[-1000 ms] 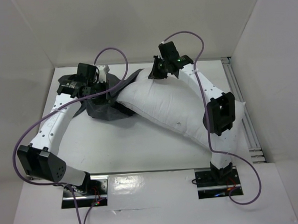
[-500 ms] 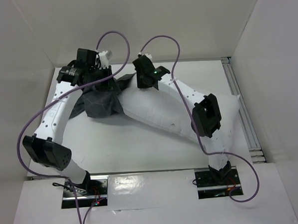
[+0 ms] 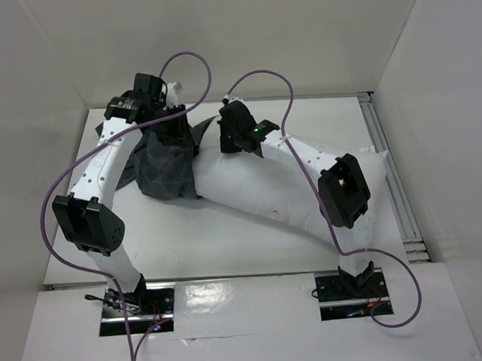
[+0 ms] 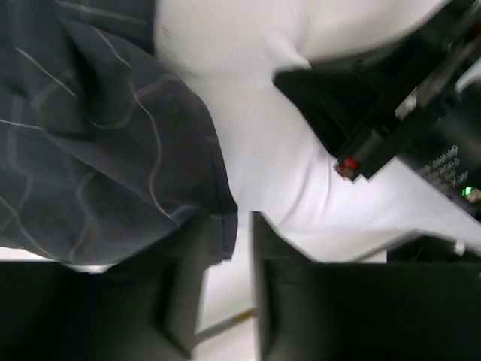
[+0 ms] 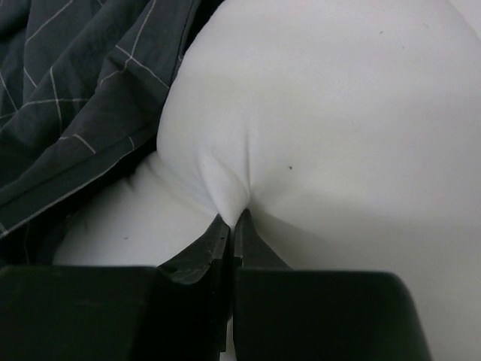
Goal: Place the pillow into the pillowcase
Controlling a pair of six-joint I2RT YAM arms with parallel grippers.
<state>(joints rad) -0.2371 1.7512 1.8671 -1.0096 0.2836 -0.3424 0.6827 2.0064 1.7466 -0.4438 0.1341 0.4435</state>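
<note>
Your right gripper (image 5: 234, 219) has its fingers pressed together on a small pucker of the large, plain white, soft pillow (image 5: 338, 113), close to the dark charcoal-grey, grid-lined cloth pillowcase (image 5: 68, 98). Your left gripper (image 4: 228, 241) has its jaws parted, with the pillowcase hem hanging at the gap; the blur hides whether cloth touches a finger. The pillow lies slantwise across the white table (image 3: 228, 246), its far-left end against the crumpled pillowcase.
</note>
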